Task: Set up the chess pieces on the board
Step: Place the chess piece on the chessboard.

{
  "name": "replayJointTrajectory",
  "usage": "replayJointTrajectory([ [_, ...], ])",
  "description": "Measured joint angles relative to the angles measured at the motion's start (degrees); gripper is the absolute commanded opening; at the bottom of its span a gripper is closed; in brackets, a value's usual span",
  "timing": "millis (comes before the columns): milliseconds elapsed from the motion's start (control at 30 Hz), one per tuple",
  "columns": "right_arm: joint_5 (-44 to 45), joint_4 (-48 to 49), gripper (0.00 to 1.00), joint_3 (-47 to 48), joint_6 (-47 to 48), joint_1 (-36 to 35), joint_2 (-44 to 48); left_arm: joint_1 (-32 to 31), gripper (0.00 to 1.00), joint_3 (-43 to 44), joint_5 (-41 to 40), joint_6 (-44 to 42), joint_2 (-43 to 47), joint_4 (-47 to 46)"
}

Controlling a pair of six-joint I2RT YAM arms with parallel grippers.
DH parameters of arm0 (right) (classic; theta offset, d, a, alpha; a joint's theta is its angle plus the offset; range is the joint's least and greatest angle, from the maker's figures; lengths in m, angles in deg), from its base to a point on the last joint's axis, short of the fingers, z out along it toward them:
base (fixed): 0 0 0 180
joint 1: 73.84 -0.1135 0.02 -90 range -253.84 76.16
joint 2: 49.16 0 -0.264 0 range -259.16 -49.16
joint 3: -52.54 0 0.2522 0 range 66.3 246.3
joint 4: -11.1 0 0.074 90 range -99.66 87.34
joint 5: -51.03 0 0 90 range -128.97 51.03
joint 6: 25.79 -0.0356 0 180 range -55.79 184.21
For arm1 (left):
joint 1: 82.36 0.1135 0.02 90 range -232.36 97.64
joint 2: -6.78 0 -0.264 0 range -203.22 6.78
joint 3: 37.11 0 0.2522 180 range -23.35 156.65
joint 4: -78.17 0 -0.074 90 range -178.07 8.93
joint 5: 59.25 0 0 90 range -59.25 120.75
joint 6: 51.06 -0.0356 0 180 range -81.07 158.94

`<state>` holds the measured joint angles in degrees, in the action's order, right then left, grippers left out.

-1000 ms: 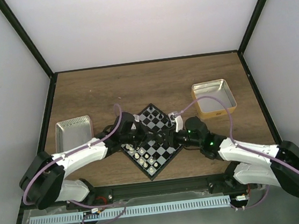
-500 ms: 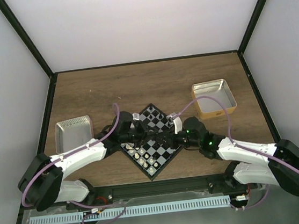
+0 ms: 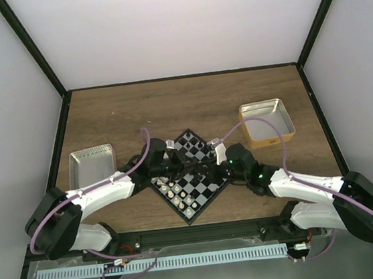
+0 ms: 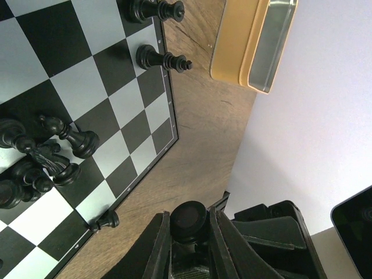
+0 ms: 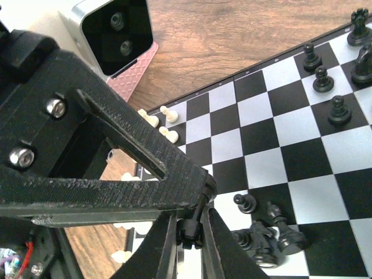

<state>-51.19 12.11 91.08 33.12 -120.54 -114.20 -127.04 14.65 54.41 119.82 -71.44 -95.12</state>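
- The board (image 3: 194, 194) lies cornerwise on the wooden desk (image 3: 169, 108), just beyond the two arm bases.
- The left hand (image 4: 188, 229) is clamped on a black piece (image 4: 189, 215), whose round top shows between the fingers; in the left wrist view it hangs over bare desk just off the board's rim.
- The right hand (image 5: 189, 233) is closed on a dark piece (image 5: 186, 228), pinched between its two fingers above the board's near squares.
- From above, the left hand sits at the board's far-left edge and the right hand at its right corner, the two near each other.
- Black pieces (image 4: 40, 157) lie toppled in a heap on a few squares, some leaning on one another; two more (image 4: 163, 58) stand upright near the rim.
- Three black pawns (image 5: 322, 78) stand upright on separate squares, and another black cluster (image 5: 267, 235) crowds just beside the right hand.
- White pieces (image 5: 168, 113) stand along the board's edge nearest the pink tray (image 5: 136, 72).
- The tan tray (image 3: 267, 123) rests on the desk to the right of the board, apart from it.
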Motion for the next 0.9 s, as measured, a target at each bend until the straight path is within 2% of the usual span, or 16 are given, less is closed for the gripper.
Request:
replayJointTrajectory([
  [67, 0.4, -0.3, 0.02, 0.1, 0.2, 0.0, -0.1, 0.0, 0.23, 0.0, 0.0, 0.0, -0.3, -0.2],
  [233, 1.5, -2.5, 0.01, 1.2, 0.9, 0.0, 0.0, 0.0, 0.49, -0.1, -0.1, -0.6, -0.4, -0.4],
  [300, 2.5, -4.6, 0.01, 2.3, 1.0, 0.0, 0.2, 0.0, 0.54, -0.1, -0.9, -1.5, -0.4, 0.3],
  [500, 6.4, -18.5, 0.01, 9.1, 0.3, 0.7, 0.3, 0.0, 0.58, 3.0, -8.3, -10.1, 0.1, 8.1],
  [667, 7.9, -33.8, 0.01, 16.9, 0.0, 5.6, -2.9, 0.1, 0.59, 4.8, -17.9, -20.5, 3.7, 13.9],
  [900, 8.9, -52.5, 0.01, 24.4, 0.0, 10.9, -10.4, 0.1, 0.59, 6.0, -23.0, -34.2, 7.2, 16.7],
])
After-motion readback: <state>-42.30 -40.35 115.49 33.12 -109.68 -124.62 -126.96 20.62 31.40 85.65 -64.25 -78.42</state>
